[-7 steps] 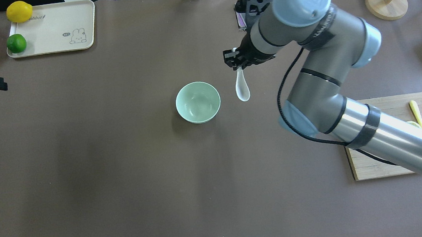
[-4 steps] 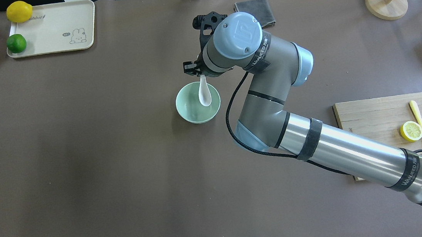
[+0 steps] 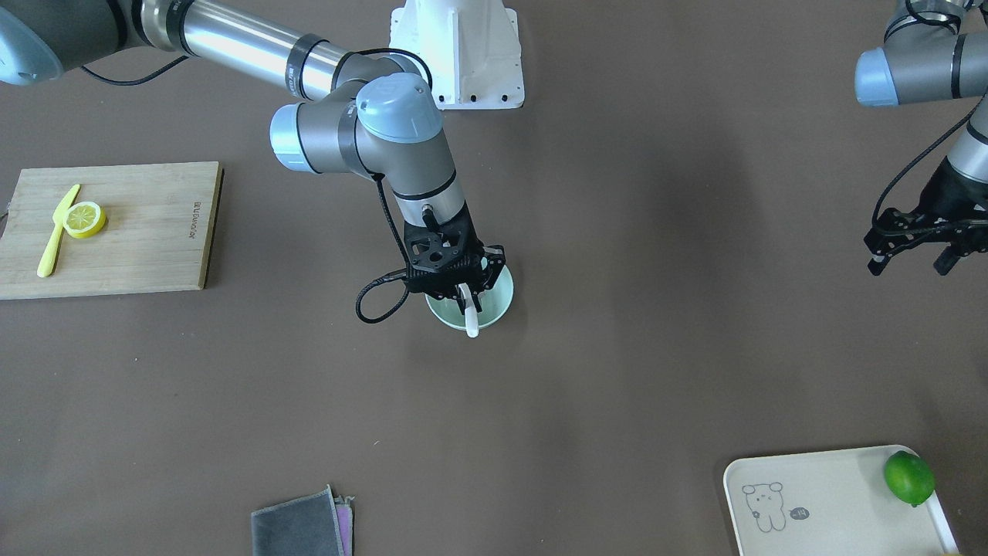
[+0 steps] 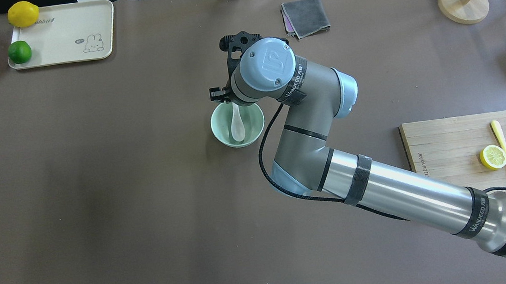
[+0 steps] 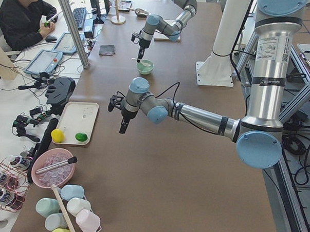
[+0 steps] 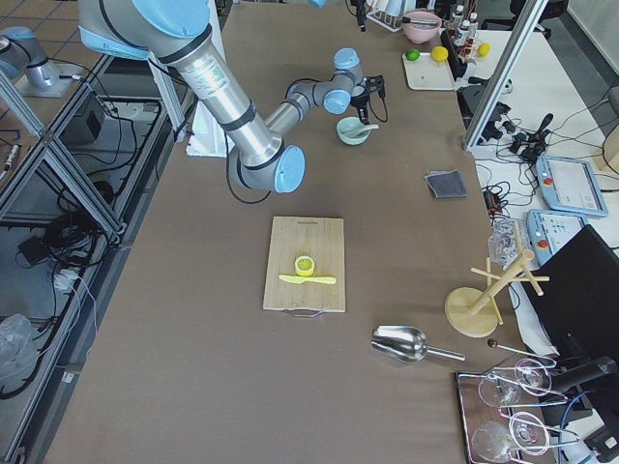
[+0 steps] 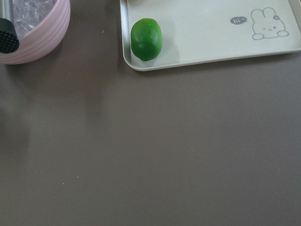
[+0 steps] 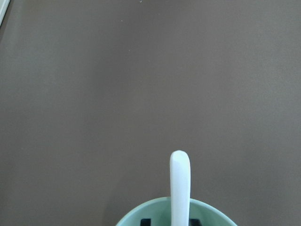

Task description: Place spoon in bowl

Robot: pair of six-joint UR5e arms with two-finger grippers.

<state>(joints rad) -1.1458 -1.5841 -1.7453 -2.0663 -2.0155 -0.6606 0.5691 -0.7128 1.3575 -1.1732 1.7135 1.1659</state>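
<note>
**Spoon in bowl, right hand over the handle**

The bowl [image 4: 220, 129] sits mid-worktop [image 4: 123, 196]. The spoon [image 4: 238, 128] is inside it, scoop down on the bowl floor on the robot's side. Its handle slopes up over the far rim and pokes out past it, clearest in the front-facing view.

The right hand [image 3: 472, 295] is directly over the bowl's far edge with its fingers either side of the handle. In the right wrist view two dark fingertips [image 8: 146, 221] flank the white handle just inside the rim, with a sliver of mint showing beside one. I can't tell whether the fingers pinch the handle or sit slightly off it.

The left hand [image 3: 911, 259] hangs off at the robot's left side of the worktop. Its fingers are spread wide with nothing between them.

Other containers:
- The cream tray [image 4: 67, 44] in the far left corner holds a lemon [image 4: 23, 14] at its back corner. A lime [image 4: 19, 52] is on its left edge.
- The pink bowl [image 7: 42, 44] sits just beside the tray. It is full of ice cubes [image 7: 33, 12], with a dark tool end [image 7: 7, 40] resting in it.
- The wooden board [image 4: 448, 142] on the right carries a lemon half [image 4: 492, 157]. A yellow knife [image 4: 504, 145] is touching it.
- A grey cloth [image 4: 306, 16] lies folded beyond the bowl, well apart from it.
</note>
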